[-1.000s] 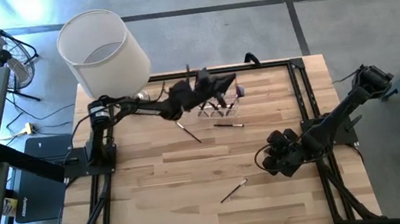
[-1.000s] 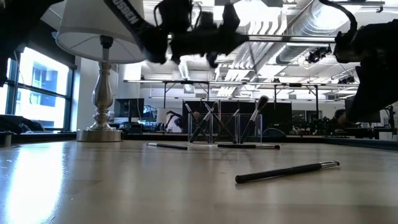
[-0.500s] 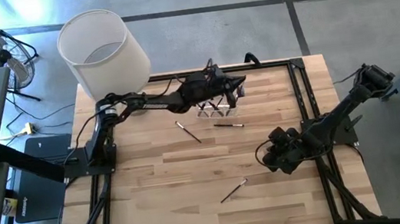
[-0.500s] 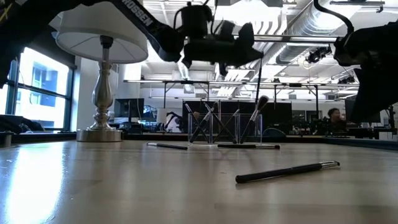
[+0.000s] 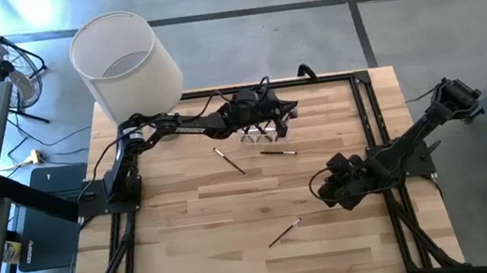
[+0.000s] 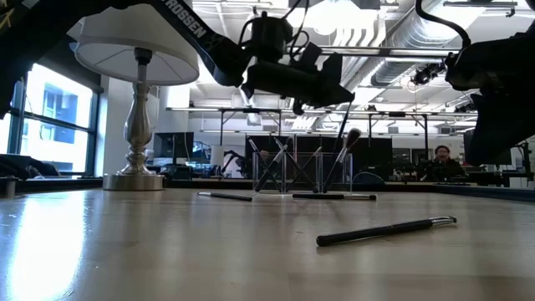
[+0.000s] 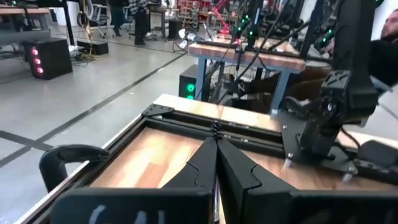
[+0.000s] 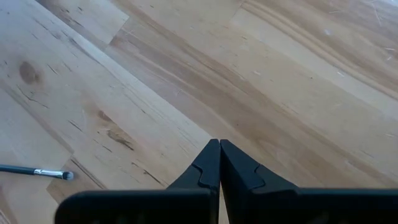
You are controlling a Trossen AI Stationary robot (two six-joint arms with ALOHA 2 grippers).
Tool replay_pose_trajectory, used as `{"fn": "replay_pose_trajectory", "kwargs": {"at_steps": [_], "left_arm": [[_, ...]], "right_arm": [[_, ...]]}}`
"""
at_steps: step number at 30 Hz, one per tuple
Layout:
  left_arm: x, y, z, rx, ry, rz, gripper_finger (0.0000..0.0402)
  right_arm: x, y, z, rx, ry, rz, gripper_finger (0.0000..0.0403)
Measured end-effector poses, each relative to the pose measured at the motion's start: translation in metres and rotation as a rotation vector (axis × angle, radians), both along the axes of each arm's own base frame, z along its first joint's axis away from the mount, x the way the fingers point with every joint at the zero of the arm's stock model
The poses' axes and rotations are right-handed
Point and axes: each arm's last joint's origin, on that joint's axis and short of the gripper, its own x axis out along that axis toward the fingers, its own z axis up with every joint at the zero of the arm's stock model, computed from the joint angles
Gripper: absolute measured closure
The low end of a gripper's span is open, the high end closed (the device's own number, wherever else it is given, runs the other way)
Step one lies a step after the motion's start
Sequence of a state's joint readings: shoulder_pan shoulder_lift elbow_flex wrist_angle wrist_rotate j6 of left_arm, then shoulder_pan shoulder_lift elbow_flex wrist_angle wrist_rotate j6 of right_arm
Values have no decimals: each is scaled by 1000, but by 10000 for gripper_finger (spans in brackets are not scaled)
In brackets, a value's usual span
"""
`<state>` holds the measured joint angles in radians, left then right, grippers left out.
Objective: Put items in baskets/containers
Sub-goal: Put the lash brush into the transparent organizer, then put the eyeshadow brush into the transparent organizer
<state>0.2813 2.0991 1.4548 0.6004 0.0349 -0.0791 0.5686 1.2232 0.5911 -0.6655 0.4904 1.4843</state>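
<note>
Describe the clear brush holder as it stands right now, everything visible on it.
The clear holder is a low box of see-through plastic, standing upright on the wooden table near its far edge. Several slim brushes lean crossed inside; one with a fluffier head sticks out at one end. The shut left gripper hovers just above it. Two loose brushes lie in front, apart.

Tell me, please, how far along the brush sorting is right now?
Done: several brushes stand in the clear holder. In hand: a thin brush in the left gripper; the left gripper hovers shut above the holder, the right gripper is shut too. Left: three brushes on the table.
</note>
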Motion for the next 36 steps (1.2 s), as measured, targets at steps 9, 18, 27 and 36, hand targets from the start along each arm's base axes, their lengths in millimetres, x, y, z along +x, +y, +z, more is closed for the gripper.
{"fn": "replay_pose_trajectory", "kwargs": {"at_steps": [9,18,27,36], "left_arm": [[0,-1,0,4,-2,-27,393],[0,0,0,3,-1,-20,312],[-8,-4,32,122,-3,18,275],[-24,-32,102,92,162,42,275]], "right_arm": [[1,1,0,7,-11,0,402],[1,1,0,20,-6,6,402],[1,2,0,18,-6,14,402],[3,3,1,39,-11,34,402]]}}
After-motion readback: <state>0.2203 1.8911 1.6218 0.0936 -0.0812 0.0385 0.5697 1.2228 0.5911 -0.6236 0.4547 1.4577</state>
